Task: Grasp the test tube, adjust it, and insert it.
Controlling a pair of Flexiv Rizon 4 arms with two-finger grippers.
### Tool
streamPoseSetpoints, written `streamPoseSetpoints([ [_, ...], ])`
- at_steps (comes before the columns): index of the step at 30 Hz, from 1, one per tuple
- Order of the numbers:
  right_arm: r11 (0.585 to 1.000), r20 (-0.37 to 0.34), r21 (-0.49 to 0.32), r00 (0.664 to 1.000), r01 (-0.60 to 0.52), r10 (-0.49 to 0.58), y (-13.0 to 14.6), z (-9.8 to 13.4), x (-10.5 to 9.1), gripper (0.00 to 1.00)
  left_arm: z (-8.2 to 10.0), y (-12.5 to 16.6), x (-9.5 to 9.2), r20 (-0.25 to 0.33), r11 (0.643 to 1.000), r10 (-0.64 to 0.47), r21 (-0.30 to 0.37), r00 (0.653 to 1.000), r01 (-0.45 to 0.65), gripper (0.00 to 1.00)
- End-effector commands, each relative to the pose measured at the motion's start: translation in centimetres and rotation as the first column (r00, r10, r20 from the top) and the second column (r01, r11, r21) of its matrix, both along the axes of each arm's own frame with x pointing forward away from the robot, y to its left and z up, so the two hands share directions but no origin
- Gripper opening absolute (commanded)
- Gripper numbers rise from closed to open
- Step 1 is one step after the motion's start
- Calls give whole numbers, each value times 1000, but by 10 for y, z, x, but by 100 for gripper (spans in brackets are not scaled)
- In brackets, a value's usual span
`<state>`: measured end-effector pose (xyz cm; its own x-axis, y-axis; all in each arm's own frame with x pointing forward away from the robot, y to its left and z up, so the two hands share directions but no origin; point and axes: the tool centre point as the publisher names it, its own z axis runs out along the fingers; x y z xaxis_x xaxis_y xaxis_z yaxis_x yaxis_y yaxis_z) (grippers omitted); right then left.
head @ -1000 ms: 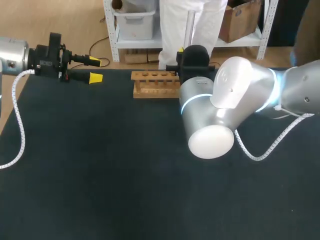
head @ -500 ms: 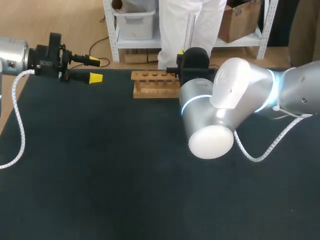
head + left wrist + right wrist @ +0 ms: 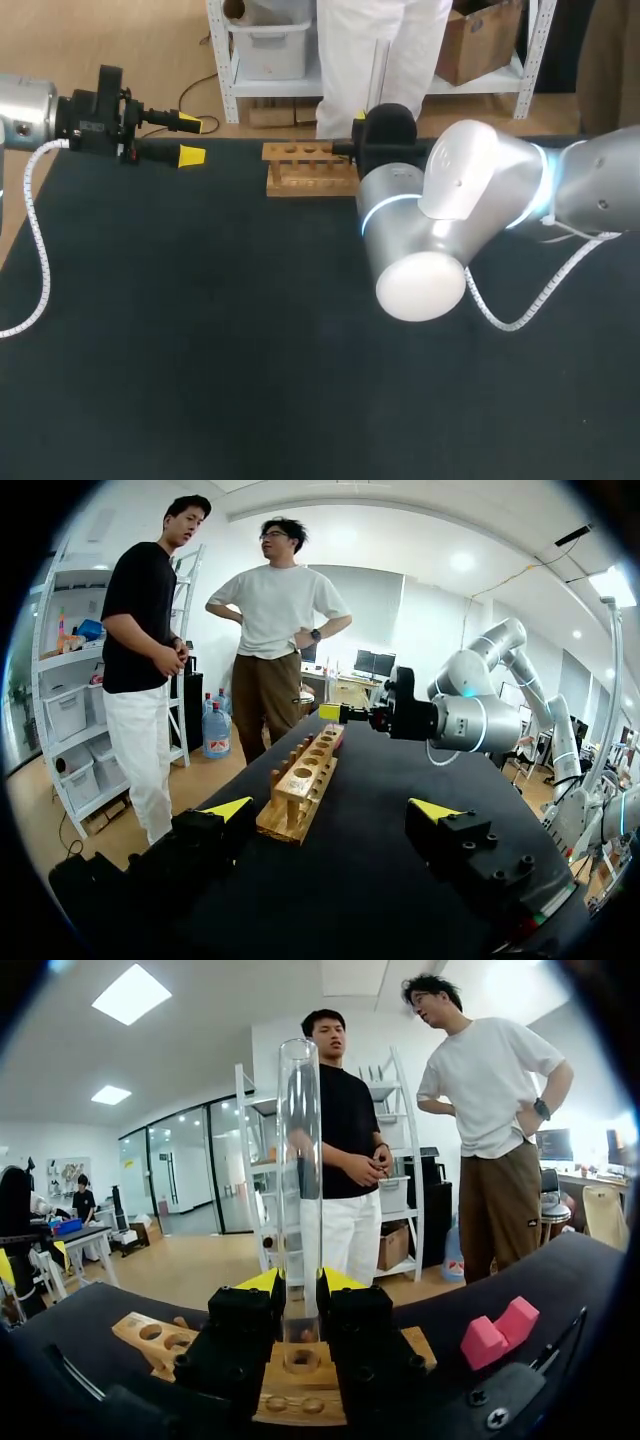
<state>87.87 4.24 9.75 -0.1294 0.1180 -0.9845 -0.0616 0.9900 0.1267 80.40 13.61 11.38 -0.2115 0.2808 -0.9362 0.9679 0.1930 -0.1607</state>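
Test tube (image 3: 300, 1180) is standing upright, pinched between the right end effector's (image 3: 300, 1283) fingers, directly over a hole in the wooden rack (image 3: 297, 1397) on the counter (image 3: 200, 330). Left end effector (image 3: 332, 809) hangs wide open, well away from the rack.

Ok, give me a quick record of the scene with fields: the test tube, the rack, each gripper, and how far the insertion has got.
test tube: clear, upright, clamped in the right gripper
right gripper: shut on the test tube, directly over the rack
rack: wooden, near the far edge of the table; visible holes empty
left gripper: open, empty, at the far left, apart from the rack
insertion: not yet done; the tube's lower end appears to sit just above a hole
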Motion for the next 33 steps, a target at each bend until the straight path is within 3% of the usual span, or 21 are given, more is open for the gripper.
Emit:
streamPoseSetpoints([
  [1, 1000, -3, 5, 1000, -6, 6, 2, -6, 3, 0, -1, 0, 0, 3, 1000, 0, -2, 1000, 0, 100],
  [25, 1000, -86, 3, 996, -22, 22, 9, -39, -2, 0, -1, 0, 0, 3, 1000, 0, -2, 1000, 0, 100],
  [26, 1000, -90, 2, 996, -18, 18, 9, -40, -3, 4, -1, 0, 0, 3, 1000, 0, -2, 1000, 0, 100],
  [27, 1000, -92, 2, 996, -18, 18, 9, -41, -3, 13, -1, 0, 0, 3, 1000, 0, -2, 1000, 0, 100],
  [30, 1000, -96, 0, 995, -16, 16, 9, -42, -3, 20, -1, 0, 0, 3, 1000, 0, -2, 1000, 0, 100],
  [32, 1000, -98, -1, 995, -15, 15, 10, -42, -3, 33, -1, 0, 0, 3, 1000, 0, -2, 1000, 0, 100],
  [33, 1000, -99, -1, 995, -15, 15, 10, -43, -3, 31, -1, 0, 0, 3, 1000, 0, -2, 1000, 0, 100],
])
